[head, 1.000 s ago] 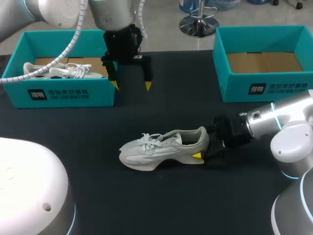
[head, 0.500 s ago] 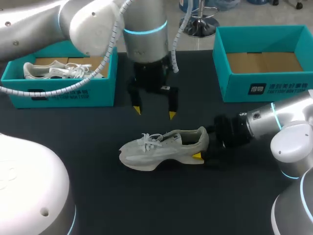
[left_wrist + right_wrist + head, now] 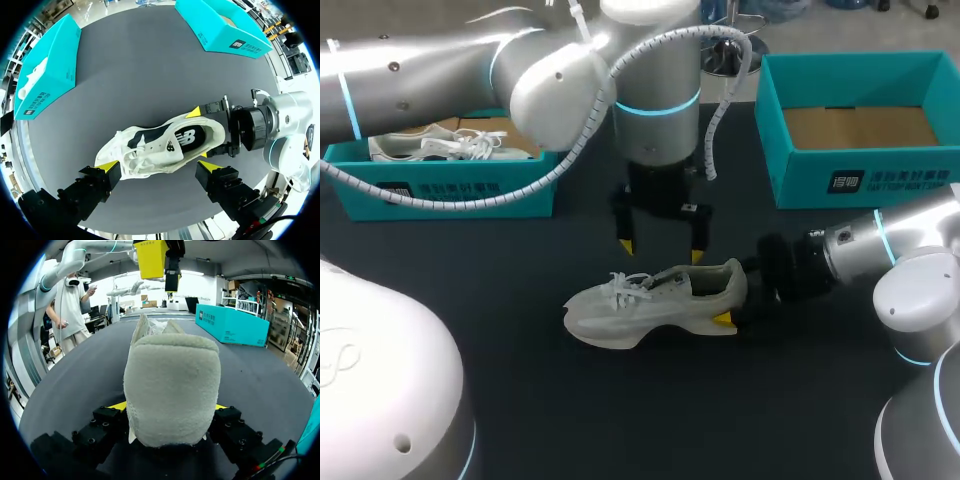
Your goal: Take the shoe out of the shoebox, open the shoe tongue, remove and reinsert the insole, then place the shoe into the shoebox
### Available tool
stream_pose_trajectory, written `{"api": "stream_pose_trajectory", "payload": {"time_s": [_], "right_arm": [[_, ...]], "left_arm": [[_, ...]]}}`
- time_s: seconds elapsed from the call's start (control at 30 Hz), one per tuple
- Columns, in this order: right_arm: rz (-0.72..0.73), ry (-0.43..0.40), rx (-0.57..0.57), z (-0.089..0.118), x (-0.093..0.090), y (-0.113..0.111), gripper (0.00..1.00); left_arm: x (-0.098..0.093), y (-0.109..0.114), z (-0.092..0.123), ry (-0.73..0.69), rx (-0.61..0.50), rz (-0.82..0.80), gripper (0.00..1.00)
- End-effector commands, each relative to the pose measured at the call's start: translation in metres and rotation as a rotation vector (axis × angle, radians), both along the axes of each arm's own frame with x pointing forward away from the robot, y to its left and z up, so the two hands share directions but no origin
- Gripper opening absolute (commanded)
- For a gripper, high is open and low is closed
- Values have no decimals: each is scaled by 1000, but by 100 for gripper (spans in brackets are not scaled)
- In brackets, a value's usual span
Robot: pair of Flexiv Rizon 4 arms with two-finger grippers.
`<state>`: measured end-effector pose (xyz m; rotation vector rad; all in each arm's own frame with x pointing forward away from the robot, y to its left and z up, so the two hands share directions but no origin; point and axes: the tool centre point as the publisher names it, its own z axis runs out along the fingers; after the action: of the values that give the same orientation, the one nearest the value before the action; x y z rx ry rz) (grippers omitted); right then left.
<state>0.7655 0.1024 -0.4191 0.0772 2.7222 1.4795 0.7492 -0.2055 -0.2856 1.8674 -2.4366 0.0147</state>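
Pale grey-white laced sneaker (image 3: 655,305) sits upright on its sole mid-counter (image 3: 650,420), toe to left, heel clamped in right hand (image 3: 732,305); open teal cardboard shoebox (image 3: 860,180) behind-right, empty.

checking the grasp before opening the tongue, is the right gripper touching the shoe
Touching. The right wrist view shows the shoe wedged heel-first between the fingers of the right gripper, a yellow tip against each side.

Bright, even light falls from above onto the dark tabletop (image 3: 520,300), whose surface looks matte. The shoe (image 3: 650,305) casts only a faint, soft shadow just under its sole, while the left arm (image 3: 650,60) shows pale highlights on its glossy shell.
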Motion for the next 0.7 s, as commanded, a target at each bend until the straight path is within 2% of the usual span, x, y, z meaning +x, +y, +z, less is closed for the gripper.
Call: {"api": "stream_pose_trajectory", "payload": {"time_s": [0.03,0.7], "right_arm": [[-1,0,-4,-1,0,2,0],[-1,0,-4,-1,0,2,0]], "left_arm": [[0,-11,-12,-13,36,6,100],[3,-20,-49,-71,101,108,100]]}}
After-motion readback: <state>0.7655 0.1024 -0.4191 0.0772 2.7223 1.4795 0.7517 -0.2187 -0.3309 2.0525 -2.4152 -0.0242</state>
